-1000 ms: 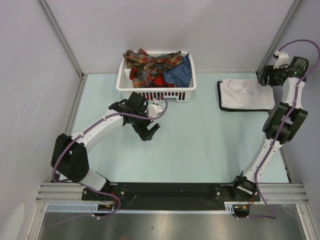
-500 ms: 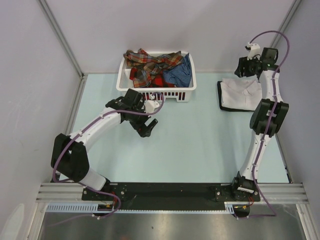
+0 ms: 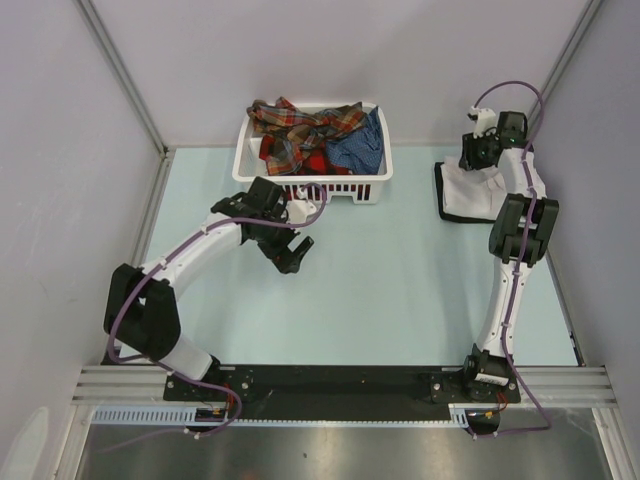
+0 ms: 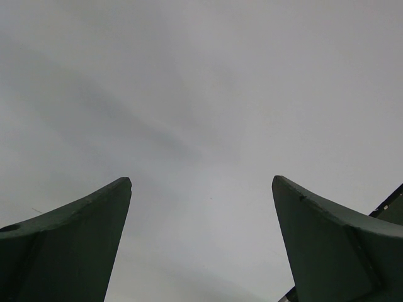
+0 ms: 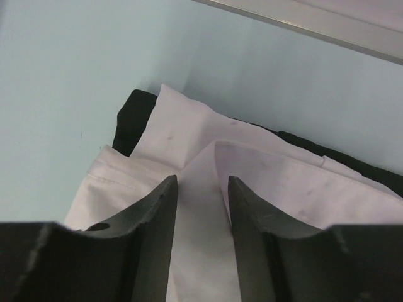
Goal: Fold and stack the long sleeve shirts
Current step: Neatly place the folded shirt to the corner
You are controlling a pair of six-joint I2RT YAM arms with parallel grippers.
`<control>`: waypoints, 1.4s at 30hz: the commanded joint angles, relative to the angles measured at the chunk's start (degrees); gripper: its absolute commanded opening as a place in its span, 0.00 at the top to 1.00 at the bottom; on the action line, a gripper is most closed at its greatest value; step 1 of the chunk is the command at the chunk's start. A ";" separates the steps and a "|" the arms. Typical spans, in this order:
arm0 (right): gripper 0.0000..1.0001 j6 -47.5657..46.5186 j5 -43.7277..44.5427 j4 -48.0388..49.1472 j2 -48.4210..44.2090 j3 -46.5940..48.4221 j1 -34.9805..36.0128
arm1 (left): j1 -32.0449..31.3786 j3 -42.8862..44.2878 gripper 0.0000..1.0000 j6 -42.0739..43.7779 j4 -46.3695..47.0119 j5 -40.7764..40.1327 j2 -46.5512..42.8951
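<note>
A white long sleeve shirt point(image 3: 468, 196) lies folded on a folded black one point(image 3: 440, 197) at the table's far right. My right gripper point(image 3: 469, 160) hovers over the far edge of this stack. In the right wrist view its jaws point(image 5: 202, 178) stand part open, with the white shirt's point(image 5: 189, 119) collar fold below the gap and the black shirt point(image 5: 131, 119) showing at the edge. Nothing is gripped. Plaid shirts point(image 3: 298, 130) and a blue one point(image 3: 360, 148) lie heaped in the white basket point(image 3: 375, 186). My left gripper point(image 3: 298, 256) is wide open and empty in front of the basket; in the left wrist view it point(image 4: 201, 179) frames only blank grey.
The basket stands at the back centre against the wall. Grey walls with metal posts point(image 3: 120, 75) close in the pale blue table point(image 3: 400, 290) on three sides. The right arm's elbow point(image 3: 520, 228) rises just right of the folded stack.
My right arm has swung left from the back right corner to the stack's far edge, and its jaws have narrowed. The left gripper has shifted slightly.
</note>
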 commanded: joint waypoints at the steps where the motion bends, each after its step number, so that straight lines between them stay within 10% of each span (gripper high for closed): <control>1: 0.65 0.08 0.62 3.46 1.00 1.75 -0.49 | 0.66 2.35 0.01 -0.24 -0.27 0.74 1.22; 6: 1.00 3.50 1.22 8.82 0.39 1.57 -1.10 | 1.19 2.70 0.01 0.02 -0.53 0.65 1.57; 19: 1.00 5.28 0.71 17.71 -1.55 -3.00 -1.19 | 1.37 3.14 0.01 -0.33 -1.06 0.74 2.01; 25: 0.72 4.57 -0.61 15.34 -1.72 -4.05 -1.37 | 1.80 2.18 0.01 -0.59 -1.32 0.82 0.35; 34: 0.02 5.27 -2.01 11.21 -12.16 -3.96 -1.89 | 5.75 4.19 0.01 -3.31 0.96 6.71 -2.91; 42: 0.00 17.30 -11.93 7.88 -27.20 -8.62 -1.63 | 6.73 22.01 0.00 -10.85 1.50 0.77 -1.95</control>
